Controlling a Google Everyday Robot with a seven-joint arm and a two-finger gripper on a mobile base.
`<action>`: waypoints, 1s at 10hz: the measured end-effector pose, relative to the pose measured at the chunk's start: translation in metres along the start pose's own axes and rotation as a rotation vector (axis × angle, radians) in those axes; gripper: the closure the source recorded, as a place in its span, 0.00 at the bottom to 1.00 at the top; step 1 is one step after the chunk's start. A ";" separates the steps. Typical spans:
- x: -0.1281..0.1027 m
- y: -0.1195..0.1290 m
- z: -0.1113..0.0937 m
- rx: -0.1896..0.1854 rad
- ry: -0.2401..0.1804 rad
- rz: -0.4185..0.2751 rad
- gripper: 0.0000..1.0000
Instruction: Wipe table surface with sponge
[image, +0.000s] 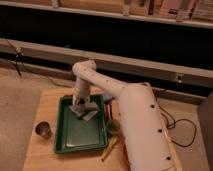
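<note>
My gripper hangs over the green tray, at a grey sponge; a metal cup stands left

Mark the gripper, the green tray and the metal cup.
gripper (80, 111), camera view, at its tip over the tray
green tray (80, 135), camera view, bare floor
metal cup (43, 130), camera view, rim

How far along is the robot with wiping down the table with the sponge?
Early stage. The pincer is down inside the green tray, right at a grey pad-like piece that may be the sponge. Nothing shows the wooden table being wiped yet. Left: lifting the piece out and wiping around the metal cup.
</note>
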 end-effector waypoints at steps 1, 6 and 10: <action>0.000 0.000 -0.001 -0.003 -0.001 0.001 0.20; 0.003 0.002 0.004 -0.015 -0.014 0.009 0.20; 0.007 0.004 0.009 -0.018 -0.023 0.016 0.22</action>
